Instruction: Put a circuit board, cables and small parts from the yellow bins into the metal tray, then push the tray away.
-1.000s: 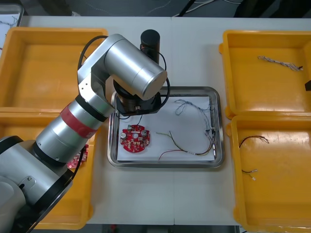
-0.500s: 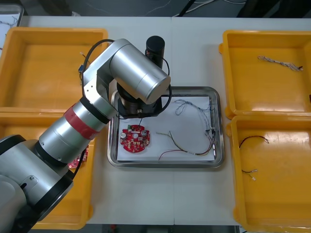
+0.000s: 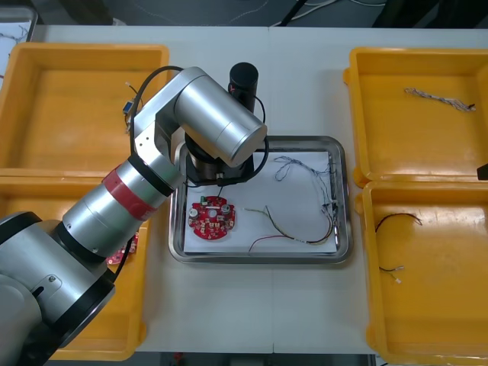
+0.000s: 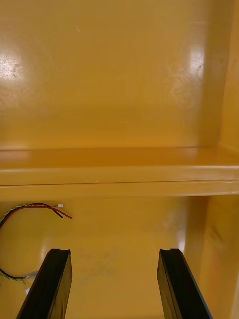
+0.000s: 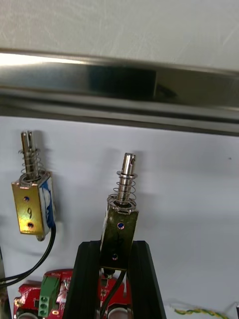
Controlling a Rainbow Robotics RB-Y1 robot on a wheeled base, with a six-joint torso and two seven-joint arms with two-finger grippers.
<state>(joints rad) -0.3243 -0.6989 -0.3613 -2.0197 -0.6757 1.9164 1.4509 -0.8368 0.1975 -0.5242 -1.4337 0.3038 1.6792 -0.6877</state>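
**Left gripper holds a small metal part over the tray**

The light table (image 3: 305, 76) carries four glossy yellow plastic bins (image 3: 427, 55), two at each side. Between them sits a shiny rectangular metal tray (image 3: 259, 258) with a white liner. The silver left arm (image 3: 217, 114) reaches over the tray's far left corner and covers its own gripper in the front view. It also half hides a second red circuit board (image 3: 126, 248) in the near left bin.

In the left wrist view the left gripper (image 5: 117, 246) is clamped on a small metal part (image 5: 124, 199). This is a dark olive block with a coil spring and a steel pin, held above the liner near the tray's wall. Just beside it, a second small metal part (image 5: 34, 204) of the same shape lies on the liner, trailing a black lead.

The round red circuit board (image 3: 213, 218) lies in the tray's left half. A thin red and yellow cable (image 3: 293, 238) curls beside it. Farther back is what looks like a twisted blue and white cable (image 3: 309, 169), too fine to be sure.

The right gripper (image 4: 113, 256) hangs over a right-hand bin, fingers wide apart with nothing between them. A thin multicoloured cable (image 4: 35, 208) lies near one finger.
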